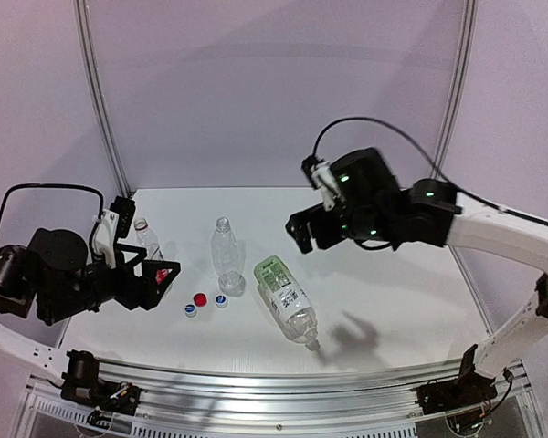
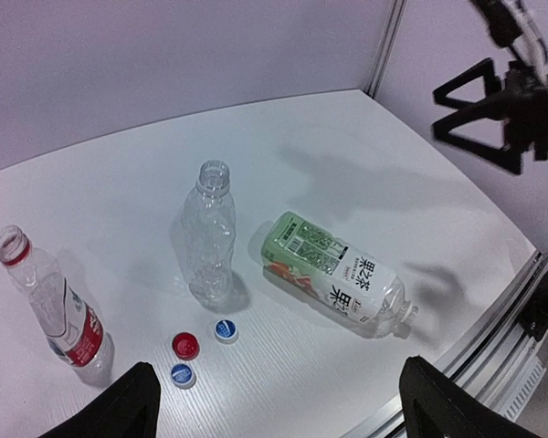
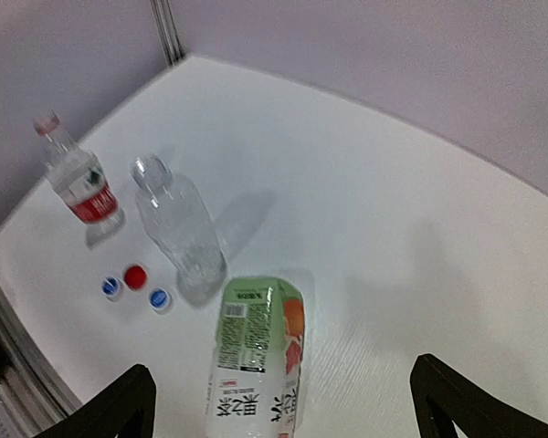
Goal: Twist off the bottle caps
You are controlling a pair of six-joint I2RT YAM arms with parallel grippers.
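Observation:
Three bottles, all with open necks. The small red-labelled bottle stands at the left. The slim ribbed bottle stands mid-table. The larger white-and-green-labelled bottle lies on its side, neck toward the front. A red cap and two white-and-blue caps lie loose in front of the ribbed bottle. My left gripper is open and empty, low beside the small bottle. My right gripper is open and empty, raised right of the ribbed bottle. The left wrist view shows the caps and the lying bottle. The right wrist view shows the same bottle.
The white table ends in a metal rail along the front. Pale walls and two upright posts close the back and sides. The right arm's shadow falls on the table near the lying bottle's neck.

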